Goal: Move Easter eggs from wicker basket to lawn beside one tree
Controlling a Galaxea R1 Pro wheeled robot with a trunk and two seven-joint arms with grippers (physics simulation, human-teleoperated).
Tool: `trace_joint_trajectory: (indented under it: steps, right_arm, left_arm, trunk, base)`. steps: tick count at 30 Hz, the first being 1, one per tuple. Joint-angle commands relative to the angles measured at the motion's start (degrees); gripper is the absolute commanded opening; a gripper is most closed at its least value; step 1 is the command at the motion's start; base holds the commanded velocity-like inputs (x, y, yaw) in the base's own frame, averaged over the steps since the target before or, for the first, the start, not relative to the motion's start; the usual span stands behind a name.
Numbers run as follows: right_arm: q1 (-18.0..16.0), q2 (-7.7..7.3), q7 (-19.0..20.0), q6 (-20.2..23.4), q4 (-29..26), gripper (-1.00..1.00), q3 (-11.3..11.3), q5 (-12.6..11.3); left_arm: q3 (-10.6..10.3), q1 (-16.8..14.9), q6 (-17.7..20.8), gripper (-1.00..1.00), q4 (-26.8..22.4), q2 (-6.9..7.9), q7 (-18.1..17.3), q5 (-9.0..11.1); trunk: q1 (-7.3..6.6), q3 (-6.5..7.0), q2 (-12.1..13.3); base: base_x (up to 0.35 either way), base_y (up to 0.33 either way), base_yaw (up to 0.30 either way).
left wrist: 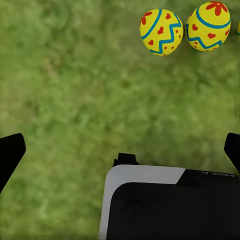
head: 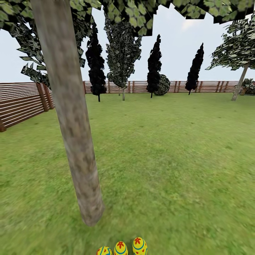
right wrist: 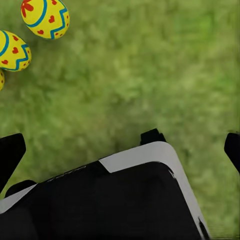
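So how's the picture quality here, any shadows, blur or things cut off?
Head view: flat, even light, no cast shadows under the tree or eggs; the eggs are clipped by the bottom edge. Left wrist view: grass soft and smeared, eggs sharper. Right wrist view: the same soft grass, eggs cut by the edge.

Yellow eggs (head: 120,248) with red flowers, blue bands; mottled green lawn (head: 170,159)
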Motion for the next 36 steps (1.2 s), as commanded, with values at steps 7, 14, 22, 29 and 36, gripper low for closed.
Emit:
trace_joint_trajectory:
  steps: [7,14,22,29,36]
  right_arm:
    - [-0.03,0.28,0.23,0.34,1.90,1.00,-0.43,-0.03]
    - [-0.03,0.49,0.23,0.34,3.76,1.00,-0.37,0.06]
    - [-0.03,0.52,0.23,0.34,8.39,1.00,-0.38,-0.26]
    - [-0.03,0.51,0.23,0.36,9.66,1.00,-0.41,0.01]
    - [-0.03,0.52,0.23,0.40,10.00,1.00,-0.40,0.09]
  left_arm:
    - [-0.46,0.10,-0.21,1.00,0.07,0.03,-0.13,0.57]
    - [-0.47,0.12,-0.19,1.00,0.07,0.05,-0.12,0.53]
    - [-0.46,0.13,-0.20,1.00,0.13,0.05,-0.11,0.52]
    - [-0.46,0.13,-0.19,1.00,0.12,0.05,-0.11,0.52]
    - [-0.46,0.16,-0.19,1.00,0.11,0.05,-0.11,0.52]
  trunk:
    - [-1.51,1.14,2.71]
    - [-1.95,1.50,3.52]
    - [-1.95,1.50,3.52]
    - [-1.95,1.50,3.52]
    - [-1.95,1.50,3.52]
  base:
    - [0.000,0.000,0.000]
    - [0.000,0.000,0.000]
    - [0.000,0.000,0.000]
    - [0.000,0.000,0.000]
    - [0.000,0.000,0.000]
